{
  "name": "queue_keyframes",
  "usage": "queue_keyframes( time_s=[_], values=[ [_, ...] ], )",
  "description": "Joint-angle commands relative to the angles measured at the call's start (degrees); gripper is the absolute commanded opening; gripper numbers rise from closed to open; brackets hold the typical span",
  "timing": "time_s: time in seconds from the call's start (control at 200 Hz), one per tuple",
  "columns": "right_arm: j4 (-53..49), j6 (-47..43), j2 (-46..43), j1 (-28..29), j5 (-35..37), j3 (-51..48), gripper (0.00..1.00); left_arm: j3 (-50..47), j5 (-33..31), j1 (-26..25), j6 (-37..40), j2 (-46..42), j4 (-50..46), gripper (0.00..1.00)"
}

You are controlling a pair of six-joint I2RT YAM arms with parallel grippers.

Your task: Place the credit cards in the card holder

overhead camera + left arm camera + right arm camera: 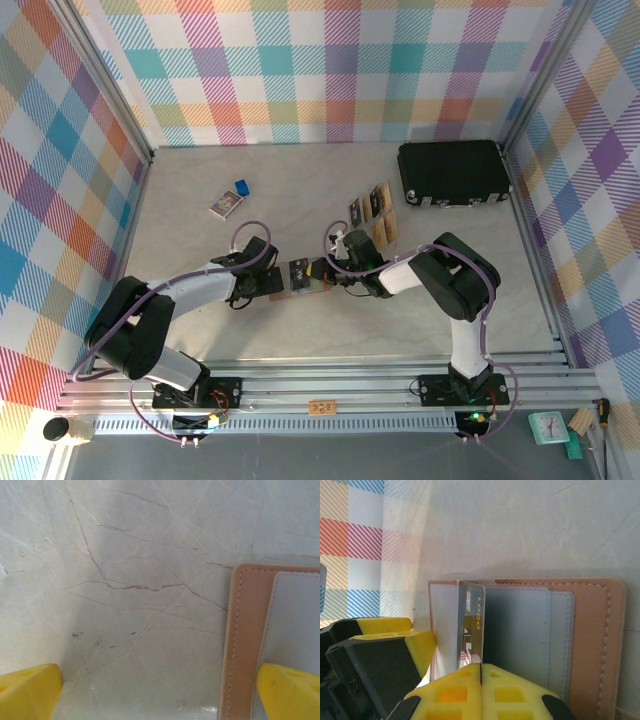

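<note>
The right fingers (482, 672) are squeezing shut on a thin grey and gold credit card (471, 625). They are holding it at a low slant, face up. The card is sticking out just past their tips, over the open tan-brown leather card holder (592, 645) with the grey inside. I think they are holding it that way so it can be slipping into a slot. From here it is looking not yet pushed in.

The left fingers (268, 284) are spreading wide and gripping nothing. One yellow finger (287, 692) is resting on the grey inside of the holder. The other one is off to the side, over the bare pale surface (125, 555). This is probably pinning the holder down so it is not sliding away when the card is going in.

More small tan and dark cards (375, 215) are lying on the surface beyond the right fingers, well apart from the holder. They are waiting their turn.
</note>
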Motion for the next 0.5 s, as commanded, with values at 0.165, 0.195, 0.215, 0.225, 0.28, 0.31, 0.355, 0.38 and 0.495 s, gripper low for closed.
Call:
queue_keyframes(
  time_s=[0.165,0.195,0.215,0.225,0.28,0.31,0.355,0.38,0.495],
  values=[
    [1.22,0.34,0.04,0.51,-0.38,-0.94,0.00,-1.62,-0.37,-0.46,-0.39,1.13,-0.82,1.00],
    [1.22,0.33,-0.12,0.51,-0.21,-1.19,0.00,-1.62,-0.34,-0.46,-0.38,1.14,-0.82,1.00],
    [1.22,0.35,-0.23,0.47,-0.11,-1.39,0.00,-1.62,-0.34,-0.46,-0.38,1.14,-0.82,1.00],
    [1.22,0.33,-0.23,0.52,-0.08,-1.39,0.00,-1.62,-0.38,-0.46,-0.34,1.14,-0.78,1.00],
    [1.22,0.43,-0.45,0.51,0.26,-1.90,0.00,-1.71,-0.30,-0.46,-0.34,1.23,-0.68,1.00],
    [1.22,0.44,-0.62,0.51,0.41,-2.15,0.00,-1.71,-0.25,-0.46,-0.40,1.27,-0.60,1.00],
    [1.23,0.42,-0.84,0.51,0.61,-2.44,0.00,-1.80,-0.22,-0.46,-0.43,1.32,-0.56,1.00],
    [1.14,0.44,-0.98,0.51,0.68,-2.57,0.00,-1.80,-0.22,-0.46,-0.44,1.32,-0.60,1.00],
    [0.87,0.21,-1.24,0.51,0.81,-2.89,0.00,-1.80,-0.21,-0.47,-0.47,1.24,-0.60,1.00]
  ],
)
